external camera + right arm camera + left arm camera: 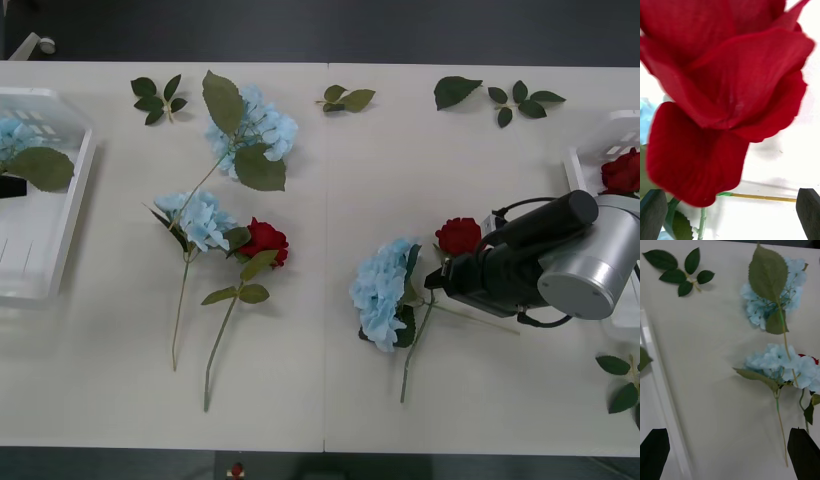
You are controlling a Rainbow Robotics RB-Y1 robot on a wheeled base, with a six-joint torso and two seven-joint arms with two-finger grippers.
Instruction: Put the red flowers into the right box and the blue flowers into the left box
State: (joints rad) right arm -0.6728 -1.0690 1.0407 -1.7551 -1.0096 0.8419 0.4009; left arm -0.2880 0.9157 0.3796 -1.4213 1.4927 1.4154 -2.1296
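Three blue flowers lie on the table: one at the back [255,128], one left of centre [200,218] and one right of centre [385,290]. A red flower [265,240] lies beside the middle blue one. Another red flower [459,236] sits right at my right gripper [440,275]. Its bloom [726,93] looms close in the right wrist view, with the stem [702,225] between the open black fingers [653,213]. The right box [590,160] holds a red flower [622,172]. The left box [60,240] holds a blue flower [12,135]. My left gripper [730,457] hangs open by the left box's rim [658,371].
Loose green leaf sprigs lie along the back of the table [158,97], [347,98], [500,97] and near the front right corner [625,380]. The table's front strip is bare. Long stems [180,310] trail toward the front edge.
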